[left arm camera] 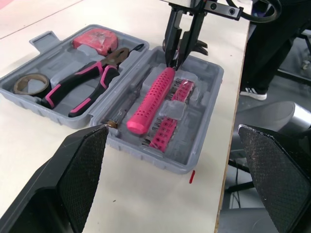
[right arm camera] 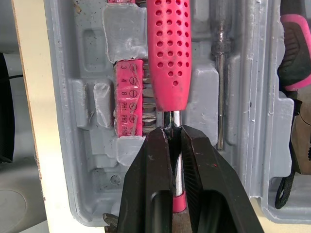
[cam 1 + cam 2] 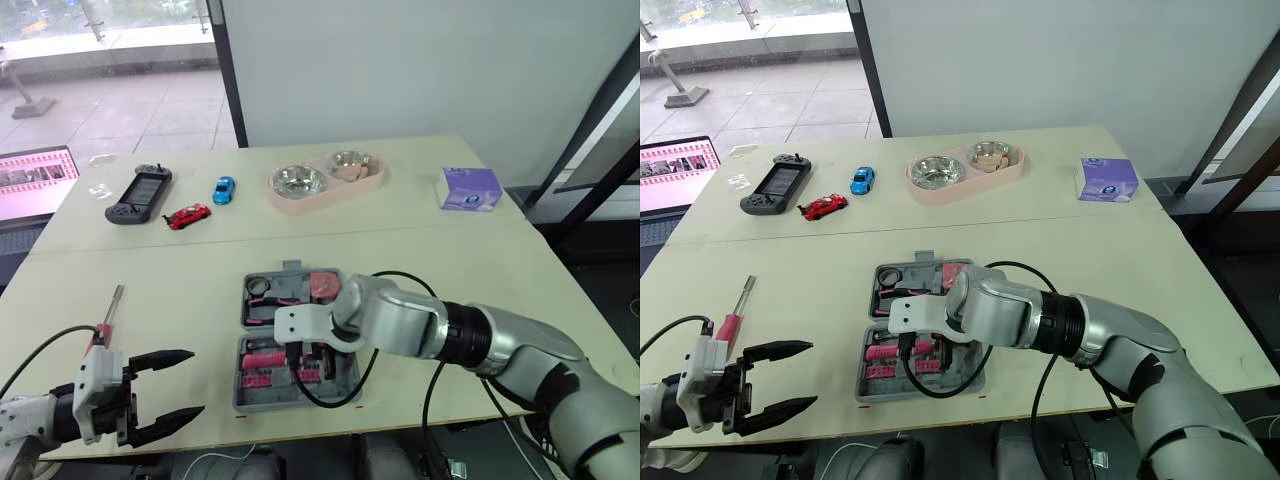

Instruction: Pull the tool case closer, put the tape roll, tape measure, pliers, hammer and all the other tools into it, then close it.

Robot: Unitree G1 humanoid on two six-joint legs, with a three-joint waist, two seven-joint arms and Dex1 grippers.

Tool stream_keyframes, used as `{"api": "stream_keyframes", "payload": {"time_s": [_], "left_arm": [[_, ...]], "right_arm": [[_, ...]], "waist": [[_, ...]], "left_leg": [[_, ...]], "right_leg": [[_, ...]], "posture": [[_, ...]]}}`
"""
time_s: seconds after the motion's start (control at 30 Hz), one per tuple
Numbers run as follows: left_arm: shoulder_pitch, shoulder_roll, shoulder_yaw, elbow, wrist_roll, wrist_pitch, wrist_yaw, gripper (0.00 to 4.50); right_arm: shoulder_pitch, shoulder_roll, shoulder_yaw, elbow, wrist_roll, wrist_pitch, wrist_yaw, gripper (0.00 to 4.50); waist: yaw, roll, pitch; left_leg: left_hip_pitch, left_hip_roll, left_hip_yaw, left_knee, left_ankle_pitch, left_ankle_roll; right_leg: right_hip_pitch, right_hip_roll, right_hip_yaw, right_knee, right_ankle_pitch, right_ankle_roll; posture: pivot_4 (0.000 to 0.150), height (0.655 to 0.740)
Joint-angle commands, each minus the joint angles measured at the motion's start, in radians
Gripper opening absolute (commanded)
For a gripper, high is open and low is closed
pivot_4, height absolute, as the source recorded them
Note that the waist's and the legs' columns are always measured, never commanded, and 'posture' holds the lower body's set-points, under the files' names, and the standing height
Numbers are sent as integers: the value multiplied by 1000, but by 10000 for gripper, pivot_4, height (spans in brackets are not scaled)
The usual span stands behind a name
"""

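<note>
The grey plastic tool case [image 1: 146,156] lies open near the bench [image 3: 450,260] front, holding the brown tape roll [image 1: 30,83], red tape measure [image 1: 95,39] and pink-handled pliers [image 1: 82,85]. The right claw [image 2: 172,131] is clamped on the steel shank of a pink perforated-handled tool [image 2: 167,53] lying in its slot. The left claw [image 3: 195,382] hangs apart near a red-handled screwdriver [image 3: 105,325] on the bench, apparently not yet packed, and the lid is not yet closed.

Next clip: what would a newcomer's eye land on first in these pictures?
First, the open grey tool case near the table's front edge. The right gripper is over it, with its fingers shut on the metal shaft of a pink-handled hammer lying in the case's near half. Off to the left, the left gripper hovers open near a small red-handled screwdriver that lies on the table outside the case.
</note>
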Motion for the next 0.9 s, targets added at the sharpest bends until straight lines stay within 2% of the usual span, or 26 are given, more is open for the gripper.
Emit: {"api": "stream_keyframes", "payload": {"time_s": [0.03, 0.6, 0.9], "left_arm": [[3, 3, 9, -2, -1, -21, -11, 45000], [6, -14, -3, 31, 5, -56, -21, 45000], [8, -16, -1, 31, 4, -58, -19, 45000]], "right_arm": [[-23, 13, 1, 12, -13, -5, -3, 628], [-57, 54, -83, -31, 42, 104, -13, 628], [-60, 47, -46, -6, 36, 95, -36, 628]], "waist": [[0, 0, 0], [-1, 0, 0], [0, 0, 0]], "left_leg": [[0, 0, 0, 0, 0, 0], [0, 0, 0, 0, 0, 0], [-1, 0, 0, 0, 0, 0]], "right_leg": [[0, 0, 0, 0, 0, 0], [-1, 0, 0, 0, 0, 0], [-1, 0, 0, 0, 0, 0]], "posture": [[1500, 7360], [1500, 7360], [1500, 7360]]}}
